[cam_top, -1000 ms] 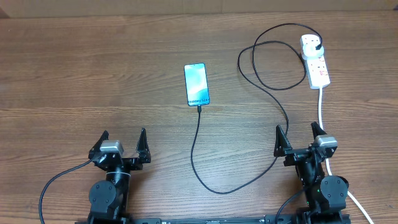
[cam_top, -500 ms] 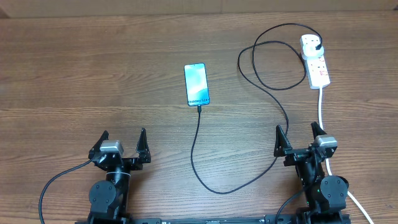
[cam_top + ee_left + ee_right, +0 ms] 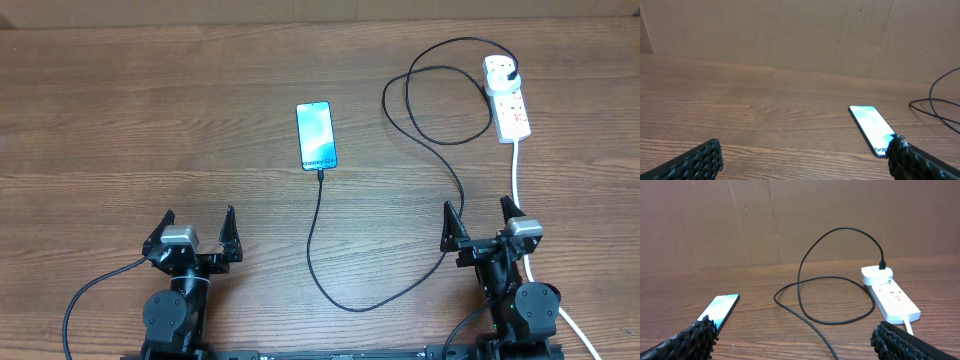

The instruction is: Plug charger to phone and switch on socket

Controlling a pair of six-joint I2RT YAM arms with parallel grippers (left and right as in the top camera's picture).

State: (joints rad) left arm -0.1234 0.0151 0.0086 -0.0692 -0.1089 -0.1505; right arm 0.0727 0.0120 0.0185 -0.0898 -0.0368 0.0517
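both grippers wide open, phone plugged into its cable

the left gripper (image 3: pixel 199 215) has its fingers (image 3: pixel 695 162) spread wide with nothing between them, at the near edge of the wooden table (image 3: pixel 120 120). the right gripper (image 3: pixel 477 205) is spread the same and is empty. the phone (image 3: pixel 315 136) lies flat mid-table with its screen lit, well ahead of both. the charger (image 3: pixel 319 190) meets the phone's near edge with its tip and loops right. its plug sits at the far end of the socket (image 3: pixel 512 110), ahead of the right gripper. i cannot tell the switch position.
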